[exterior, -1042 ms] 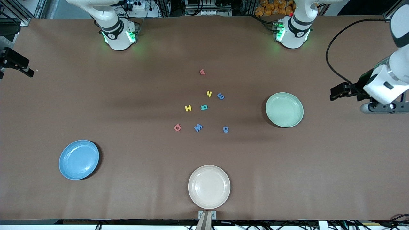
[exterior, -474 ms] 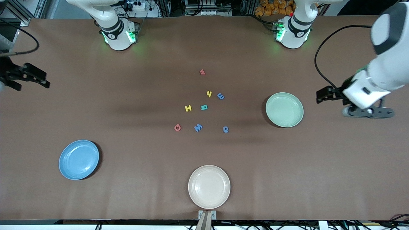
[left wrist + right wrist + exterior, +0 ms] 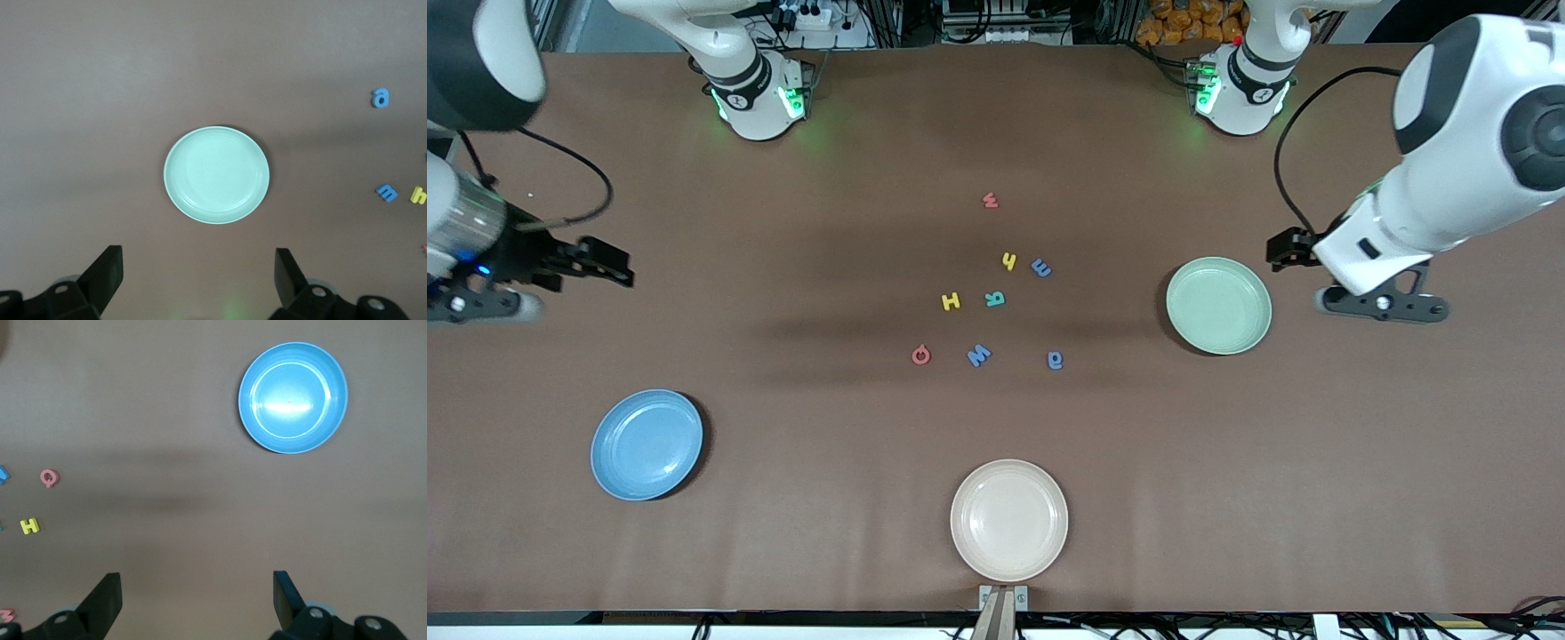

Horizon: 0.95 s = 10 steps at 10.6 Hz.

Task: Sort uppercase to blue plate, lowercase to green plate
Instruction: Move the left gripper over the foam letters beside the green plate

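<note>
Left gripper: jaws apart, nothing between them. It hangs over bare counter at the left arm's end, just beside the green plate; in the left wrist view that plate lies ahead of the open jaws, clear of both fingers.

Right gripper: jaws apart, nothing between them. It hangs over bare counter at the right arm's end. In the right wrist view the blue plate lies well ahead of the jaws and off their centre line — in the front view this plate sits nearer to the camera than the gripper's place.

Neither gripper touches a letter or a plate.

Letters, all flat on the counter in a loose cluster at mid-counter, between the two plates and well apart from both pairs of jaws:
- red w — farthest from the front camera, set apart from the others.
- yellow h and blue m — side by side, the m toward the left arm's end.
- yellow H and teal R — side by side, nearer to the camera than the h.
- red Q, blue M, blue a — the row nearest to the camera, the Q toward the right arm's end.

Both plates are empty. A cream plate sits at the counter edge nearest to the camera.
</note>
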{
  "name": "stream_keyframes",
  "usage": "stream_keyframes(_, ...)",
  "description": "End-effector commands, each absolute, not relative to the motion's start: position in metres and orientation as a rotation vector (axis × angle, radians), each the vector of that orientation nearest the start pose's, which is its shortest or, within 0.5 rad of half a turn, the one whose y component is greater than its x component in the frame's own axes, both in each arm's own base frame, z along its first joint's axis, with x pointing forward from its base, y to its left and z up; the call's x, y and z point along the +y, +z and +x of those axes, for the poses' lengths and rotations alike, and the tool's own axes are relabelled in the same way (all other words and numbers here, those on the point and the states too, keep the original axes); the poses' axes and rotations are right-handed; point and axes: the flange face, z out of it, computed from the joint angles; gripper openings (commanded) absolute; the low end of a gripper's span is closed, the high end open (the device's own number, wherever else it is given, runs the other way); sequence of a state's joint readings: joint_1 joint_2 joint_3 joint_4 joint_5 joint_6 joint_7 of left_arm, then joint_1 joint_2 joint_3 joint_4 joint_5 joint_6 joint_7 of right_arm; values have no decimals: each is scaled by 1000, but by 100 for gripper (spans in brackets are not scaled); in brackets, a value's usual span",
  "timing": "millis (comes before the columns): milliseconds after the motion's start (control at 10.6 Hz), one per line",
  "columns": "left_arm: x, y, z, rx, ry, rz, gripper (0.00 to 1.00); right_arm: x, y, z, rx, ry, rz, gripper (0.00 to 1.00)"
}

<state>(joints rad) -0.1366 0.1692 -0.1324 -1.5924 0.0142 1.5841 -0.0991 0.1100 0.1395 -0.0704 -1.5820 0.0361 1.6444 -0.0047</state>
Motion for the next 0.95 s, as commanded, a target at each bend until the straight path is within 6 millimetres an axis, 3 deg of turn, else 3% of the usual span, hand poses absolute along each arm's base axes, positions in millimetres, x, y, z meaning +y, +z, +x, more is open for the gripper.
stream_keyframes(0,-190,496,572,259,353,-3132,100,32,529,607,-34,137,-3115,100)
stream_keyframes(284,-280,449,566,176,343,-3182,100,20,506,616,4,174,-3105,100)
stream_keyframes(474,-336,416,557,154,316,-3219,100,-19,501,620,87,168,-3083,100)
stream_keyframes(663,-372,387,544,182,307,-3232,100,-51,497,621,165,156,-3079,100)
stream_keyframes(852,-403,351,521,127,80,-3165,100,-101,487,618,282,173,-3063,100)
